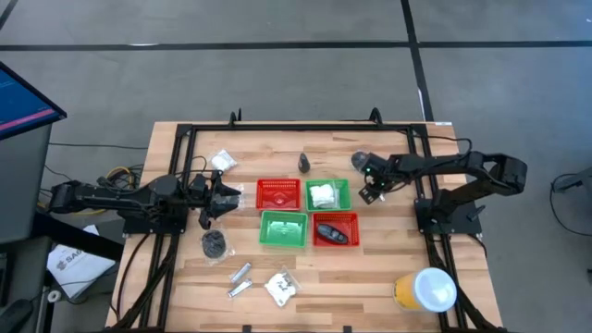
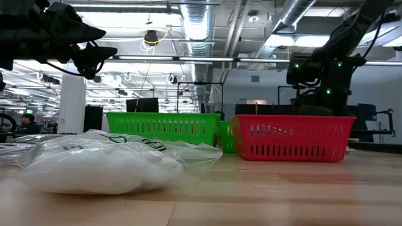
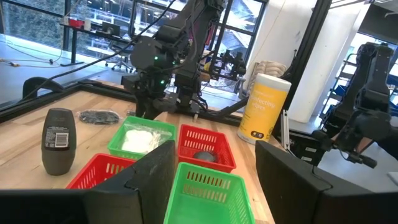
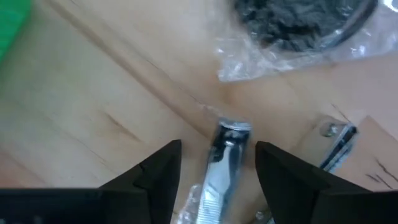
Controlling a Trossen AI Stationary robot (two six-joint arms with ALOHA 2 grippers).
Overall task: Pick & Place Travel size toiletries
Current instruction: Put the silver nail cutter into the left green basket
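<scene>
The right end effector (image 1: 373, 188) hangs low over the counter (image 1: 388, 254), just beside the green basket (image 1: 339, 184) that holds a white packet (image 1: 321, 195). In its wrist view its two fingers (image 4: 163, 165) stand apart on either side of a thin silver tube (image 4: 227, 155) in clear wrap, which lies flat on the wood. The end effector is open around the tube, with a visible gap on at least one side. A black coiled piece (image 4: 292, 22) in its plastic bag lies just beyond the tube.

The left end effector (image 1: 222, 196) waits on the other side of the baskets, facing the empty red basket (image 1: 277, 193). It is half open with nothing in it (its wrist view looks straight between the spread fingers at the four baskets).

In front of these sit a second green basket (image 1: 283, 228), empty, and a second red basket (image 1: 345, 218) with a dark bottle (image 1: 332, 232) in it. Another dark bottle (image 1: 304, 164) stands upright behind the baskets.

Loose on the counter are a white packet (image 1: 222, 160) near the back left, a black coil (image 1: 214, 243), two silver tubes (image 1: 240, 277) and another white packet (image 1: 281, 287) near the front edge. A yellow tub (image 1: 425, 289) stands at the front right.
</scene>
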